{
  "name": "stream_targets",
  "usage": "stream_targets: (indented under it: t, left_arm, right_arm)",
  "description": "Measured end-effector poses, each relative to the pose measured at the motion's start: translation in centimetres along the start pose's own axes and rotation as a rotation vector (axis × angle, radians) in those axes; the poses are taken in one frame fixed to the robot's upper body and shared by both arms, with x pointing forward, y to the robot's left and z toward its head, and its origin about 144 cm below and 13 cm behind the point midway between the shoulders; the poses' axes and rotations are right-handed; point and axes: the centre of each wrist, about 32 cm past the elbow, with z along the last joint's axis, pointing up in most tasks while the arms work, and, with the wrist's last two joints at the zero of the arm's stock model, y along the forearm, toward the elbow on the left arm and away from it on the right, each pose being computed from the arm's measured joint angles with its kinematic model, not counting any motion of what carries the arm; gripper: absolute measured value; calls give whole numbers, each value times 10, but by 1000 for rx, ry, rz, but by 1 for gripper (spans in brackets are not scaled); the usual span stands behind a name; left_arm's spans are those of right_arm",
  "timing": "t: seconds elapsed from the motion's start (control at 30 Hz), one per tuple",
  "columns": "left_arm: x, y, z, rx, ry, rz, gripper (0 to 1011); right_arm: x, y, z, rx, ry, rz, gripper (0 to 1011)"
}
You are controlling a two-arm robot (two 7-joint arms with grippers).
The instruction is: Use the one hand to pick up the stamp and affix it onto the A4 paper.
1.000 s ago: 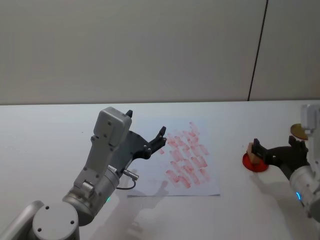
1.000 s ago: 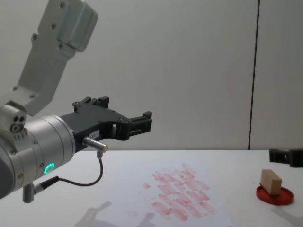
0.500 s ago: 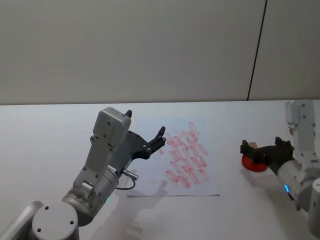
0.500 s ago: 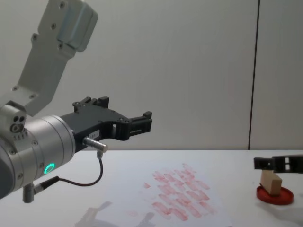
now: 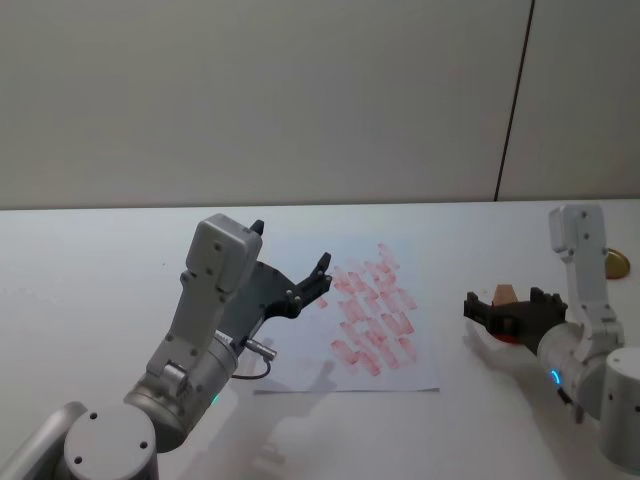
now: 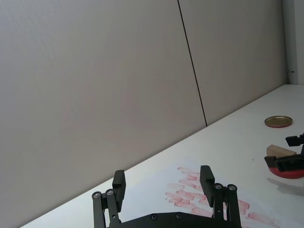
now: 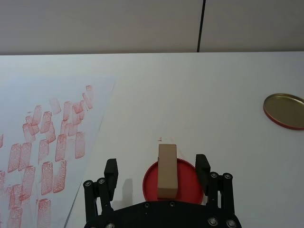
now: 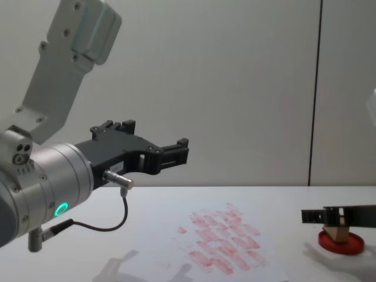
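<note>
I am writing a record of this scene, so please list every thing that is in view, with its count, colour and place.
stamp: 1, light tan wood, on the ink pad
ink pad: 1, red, round, on the table to the right of the paper
A4 paper: 1, white with rows of red marks, flat at the table's middle
round lid: 1, gold, far right on the table, apart from the ink pad
table: 1, white
wall: 1, grey, behind the table, with a dark vertical seam
left gripper: 1, black, open, raised over the paper's left part
right gripper: 1, black, open, a finger at each side of the stamp, not touching it
</note>
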Motion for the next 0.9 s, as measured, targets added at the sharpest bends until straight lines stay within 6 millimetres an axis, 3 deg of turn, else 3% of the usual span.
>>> stream_targets:
  t: [0.1, 0.4, 0.9]
  left_arm:
    - [0, 0, 0, 0, 0, 0, 993]
    - [0, 0, 0, 0, 0, 0, 993]
    - [0, 0, 0, 0, 0, 0, 993]
  right_arm:
    - [-1, 2, 0, -13, 12, -5, 999]
    - [-1, 5, -1, -32, 41, -23, 795]
    - [-4, 7, 4, -17, 41, -19, 284]
